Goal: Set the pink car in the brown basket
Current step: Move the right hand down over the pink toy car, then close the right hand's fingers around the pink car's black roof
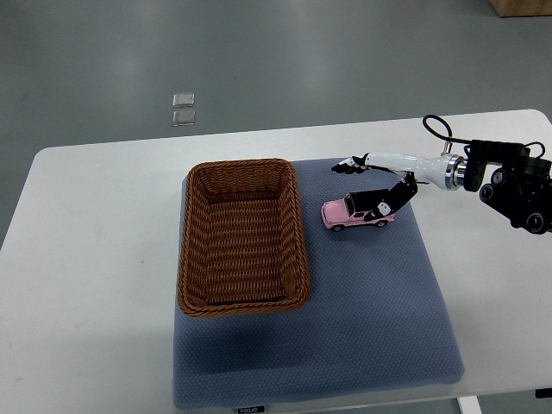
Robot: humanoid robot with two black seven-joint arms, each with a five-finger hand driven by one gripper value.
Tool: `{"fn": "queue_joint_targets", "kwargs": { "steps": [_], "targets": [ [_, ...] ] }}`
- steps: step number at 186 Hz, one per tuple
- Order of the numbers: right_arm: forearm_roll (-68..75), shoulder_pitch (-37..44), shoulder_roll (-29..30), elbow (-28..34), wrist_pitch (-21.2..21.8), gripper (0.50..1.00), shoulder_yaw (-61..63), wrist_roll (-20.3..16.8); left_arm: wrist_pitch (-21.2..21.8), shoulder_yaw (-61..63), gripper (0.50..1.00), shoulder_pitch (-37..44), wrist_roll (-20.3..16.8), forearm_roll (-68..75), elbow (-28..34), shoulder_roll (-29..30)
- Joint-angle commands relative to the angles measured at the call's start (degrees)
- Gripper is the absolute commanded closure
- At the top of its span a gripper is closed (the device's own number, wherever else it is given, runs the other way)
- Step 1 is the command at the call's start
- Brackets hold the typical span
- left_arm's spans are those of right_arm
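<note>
Nearest me lies the blue-grey mat (362, 310), a soft, finely textured rectangle with rounded corners, spread over the smooth white table (86, 285). On the mat's left half sits the brown basket (242, 236), a rectangular tub of woven wicker with a thick braided rim and ribbed walls; its inside holds nothing that I can see.

At three o'clock from the basket, just beside its upper right corner, stands the pink car (356, 212), a small glossy toy with dark windows, resting on its wheels on the mat with its nose toward the basket.

My right hand (379, 185) comes in from the right edge on a glossy white forearm with a metal ring and black jointed housing behind it. My fingers (349, 166) are split: the upper ones stretch out nearly straight past the car at its twelve o'clock, while the black lower digit bends down onto the car's rear roof. So the hand is partly spread around the car's back end; I cannot tell whether it truly grips it.
</note>
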Motion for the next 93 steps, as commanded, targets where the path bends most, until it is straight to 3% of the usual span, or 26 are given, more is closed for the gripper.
{"fn": "queue_joint_targets", "kwargs": {
  "steps": [1, 51, 93],
  "targets": [
    [-0.6, 0.1, 0.1, 0.0, -0.1, 0.587, -0.1, 0.0, 0.0, 0.0, 0.5, 0.0, 0.0, 0.0, 0.0, 0.0],
    [-1.7, 0.6, 0.0, -0.4, -0.5, 0.591, -2.7, 0.0, 0.0, 0.0, 0.5, 0.0, 0.1, 0.0, 0.0, 0.0],
    [-1.7, 0.8, 0.2, -0.4, -4.9, 0.611, -7.2, 0.0, 0.0, 0.0, 0.5, 0.0, 0.1, 0.0, 0.0, 0.0]
  ]
}}
